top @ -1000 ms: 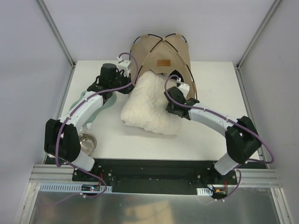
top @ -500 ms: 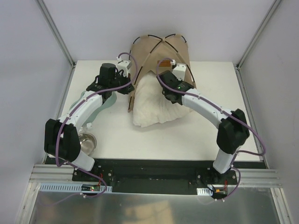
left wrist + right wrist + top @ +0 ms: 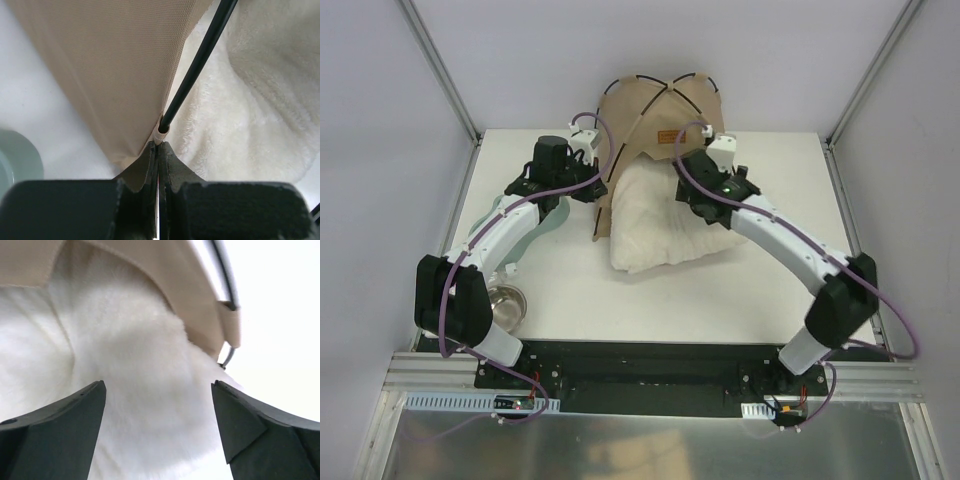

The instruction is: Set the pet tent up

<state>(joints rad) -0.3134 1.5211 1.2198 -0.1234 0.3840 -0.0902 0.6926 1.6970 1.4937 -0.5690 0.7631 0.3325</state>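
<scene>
Stage: seemingly bedding the shelter, frame already up. Pet tent (image 3: 660, 105): standing domed at upper centre of the overhead frame, mouth facing the bottom edge. Cushion (image 3: 655, 225): lying partly inside that mouth, partly spilling toward frame centre. Left gripper (image 3: 158, 150): pinching the tan hem, fully closed, just beside the end of a black pole (image 3: 195, 70). Right gripper (image 3: 157, 415): hovering over the white fleece, spread wide, gripping nothing. Next, probably: closing on or pressing the protruding edge and sliding it deeper, while holding the doorway up.
</scene>
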